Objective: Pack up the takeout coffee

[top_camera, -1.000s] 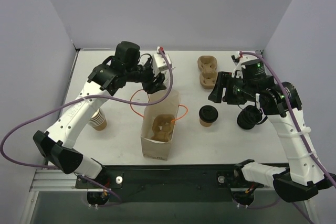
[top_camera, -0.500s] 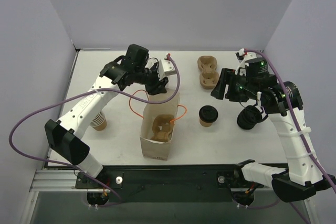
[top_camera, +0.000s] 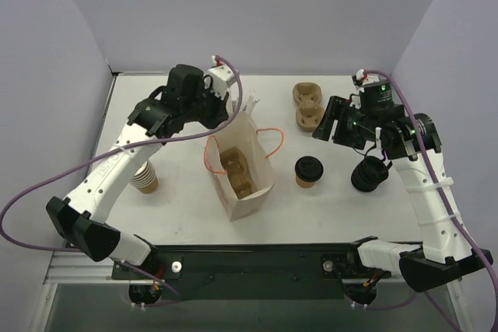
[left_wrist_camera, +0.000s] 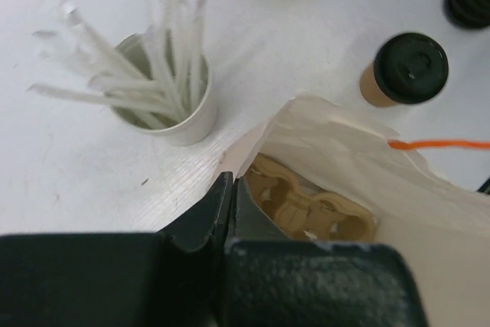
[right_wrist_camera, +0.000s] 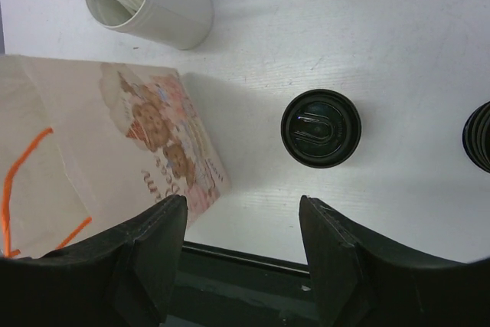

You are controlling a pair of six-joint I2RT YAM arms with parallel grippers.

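Observation:
The takeout coffee [top_camera: 309,171], a brown paper cup with a black lid, stands upright on the table just right of the paper bag [top_camera: 243,170]. The bag stands open with a pulp cup carrier [left_wrist_camera: 314,212] inside it. My left gripper [top_camera: 226,120] is shut on the bag's back-left rim, its fingertips [left_wrist_camera: 231,185] pinched together on the paper edge. Behind and to the right of the coffee hovers my right gripper [top_camera: 340,131]. In its wrist view the jaws [right_wrist_camera: 241,212] are open and empty, with the coffee lid [right_wrist_camera: 320,128] just ahead of them.
A white cup of straws [left_wrist_camera: 172,105] stands behind the bag. A pulp carrier lies at the back. A stack of black lids [top_camera: 369,174] sits right of the coffee, and a stack of lidless cups [top_camera: 144,179] stands at the left.
My left gripper has shut on the bag's rim. The bag has swung round, and its front end now sits further right. The right arm has barely moved.

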